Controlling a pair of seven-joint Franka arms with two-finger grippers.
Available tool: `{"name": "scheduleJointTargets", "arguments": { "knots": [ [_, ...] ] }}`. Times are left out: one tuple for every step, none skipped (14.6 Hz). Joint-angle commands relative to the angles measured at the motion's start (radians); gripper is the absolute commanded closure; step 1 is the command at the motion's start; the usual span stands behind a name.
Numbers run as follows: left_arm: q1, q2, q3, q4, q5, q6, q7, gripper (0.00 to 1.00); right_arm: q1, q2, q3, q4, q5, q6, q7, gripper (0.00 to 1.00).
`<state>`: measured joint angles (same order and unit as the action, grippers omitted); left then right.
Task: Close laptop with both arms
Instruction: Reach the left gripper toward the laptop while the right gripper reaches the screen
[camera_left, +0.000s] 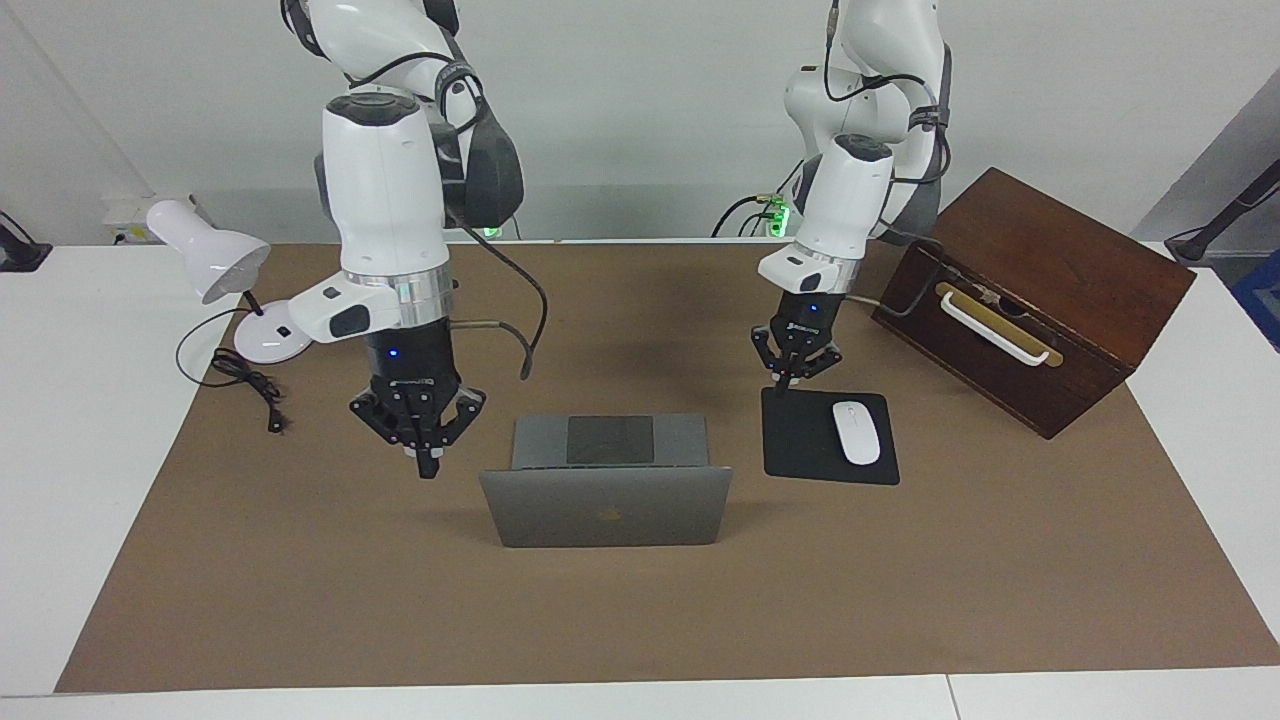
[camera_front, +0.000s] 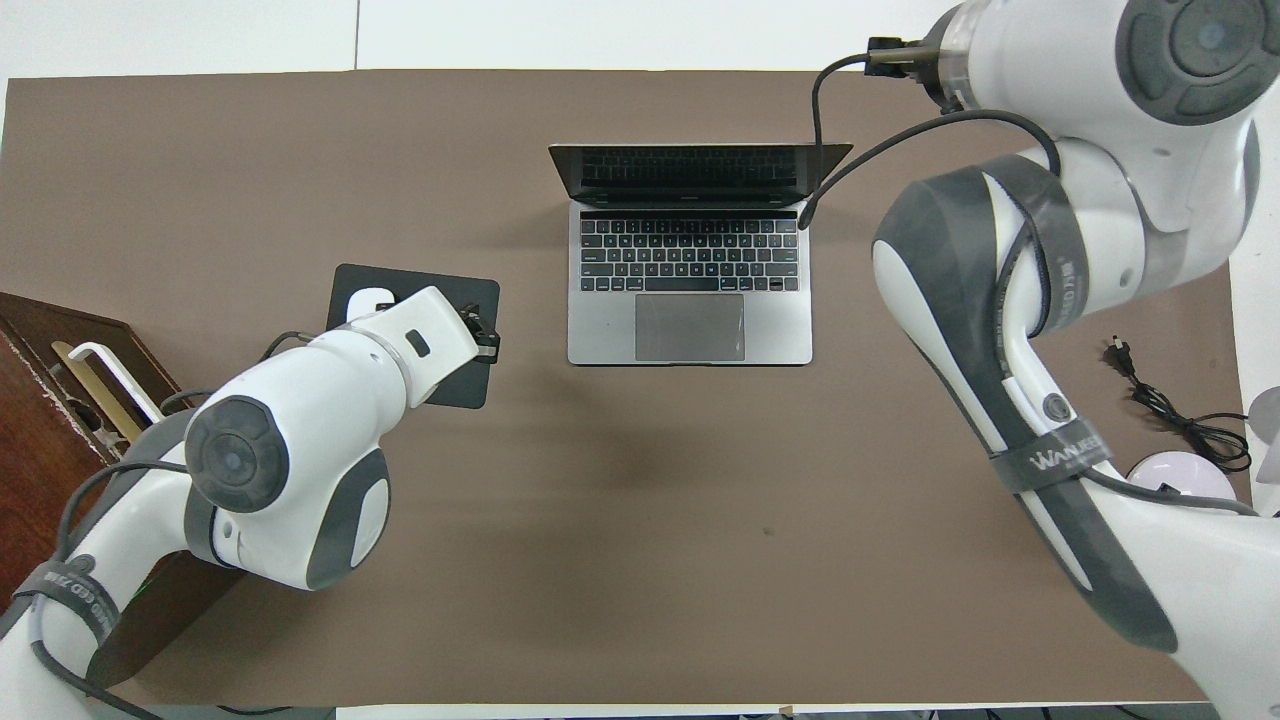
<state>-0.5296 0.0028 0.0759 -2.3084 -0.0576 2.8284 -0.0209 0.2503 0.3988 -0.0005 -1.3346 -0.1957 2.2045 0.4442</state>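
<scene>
Beside laptop (camera_left: 606, 490), empty closed claws (camera_left: 427, 462)

The laptop (camera_left: 608, 480) (camera_front: 690, 255), thin and silver-grey, sat open at the centre of the facing view, just above centre in the overhead view. Its lid stood roughly upright, the dark logo showing in the facing view. The base lay flat, with a dark keyboard and grey trackpad.
</scene>
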Motion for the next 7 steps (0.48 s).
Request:
{"name": "scheduleJointTargets", "arguments": {
  "knots": [
    [-0.039,0.029,0.016,-0.064,-0.008,0.181,0.072,1.00,0.029,0.049,-0.001,0.034,-0.073,0.049,0.132,1.00],
    [-0.061,0.051,0.016,-0.074,-0.008,0.247,0.072,1.00,0.038,0.060,-0.001,0.035,-0.093,0.053,0.171,1.00],
    [-0.076,0.080,0.016,-0.078,-0.008,0.296,0.072,1.00,0.049,0.067,-0.003,0.035,-0.102,0.057,0.209,1.00],
    [-0.087,0.104,0.016,-0.078,-0.008,0.339,0.069,1.00,0.058,0.077,-0.004,0.041,-0.103,0.058,0.234,1.00],
    [-0.099,0.129,0.016,-0.078,-0.008,0.383,0.067,1.00,0.073,0.092,-0.006,0.064,-0.116,0.054,0.252,1.00],
    [-0.116,0.158,0.015,-0.080,-0.010,0.438,0.059,1.00,0.084,0.100,-0.006,0.075,-0.140,0.049,0.281,1.00],
    [-0.141,0.190,0.016,-0.086,-0.010,0.498,0.041,1.00,0.101,0.104,-0.006,0.077,-0.175,0.047,0.325,1.00]
  ]
}}
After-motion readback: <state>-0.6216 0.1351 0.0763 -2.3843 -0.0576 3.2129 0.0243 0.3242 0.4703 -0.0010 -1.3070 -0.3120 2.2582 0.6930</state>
